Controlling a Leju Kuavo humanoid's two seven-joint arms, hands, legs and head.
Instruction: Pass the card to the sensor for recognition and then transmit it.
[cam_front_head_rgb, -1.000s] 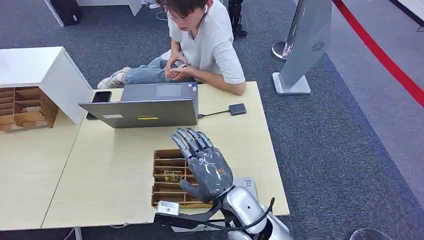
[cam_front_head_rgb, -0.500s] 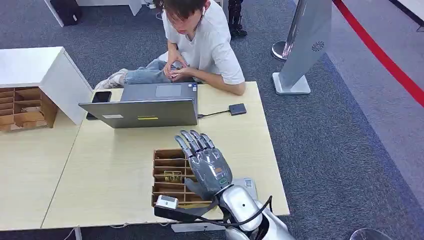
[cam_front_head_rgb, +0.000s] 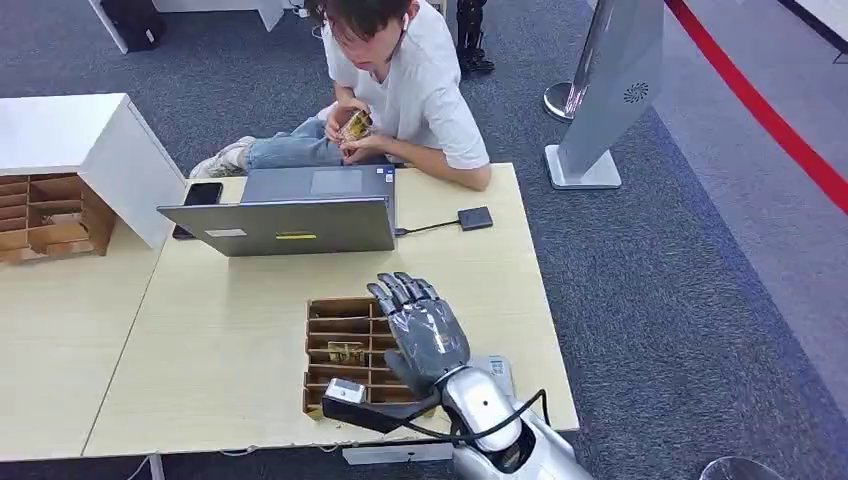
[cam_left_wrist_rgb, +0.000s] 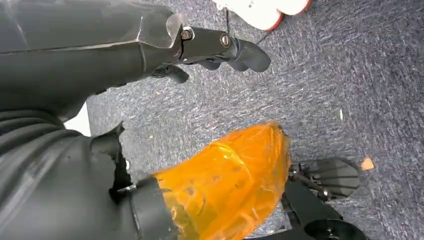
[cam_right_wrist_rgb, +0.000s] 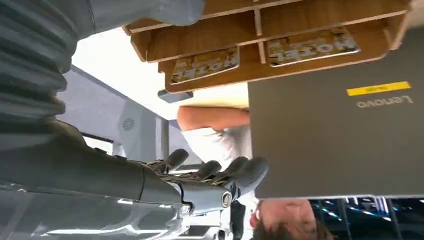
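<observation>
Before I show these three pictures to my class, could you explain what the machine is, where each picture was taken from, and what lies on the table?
It is a humanoid robot with two silver arms. One picture looks down from its head; the other two come from cameras at its wrists. The right hand, holding nothing, hovers over a wooden tray of slots on the table. The tray holds a card. A laptop and a phone lie farther back, where a person sits. The left hand hangs above the carpet.

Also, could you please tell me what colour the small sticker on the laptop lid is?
Yellow: the sticker on the grey laptop lid shows best in the right wrist view.
</observation>
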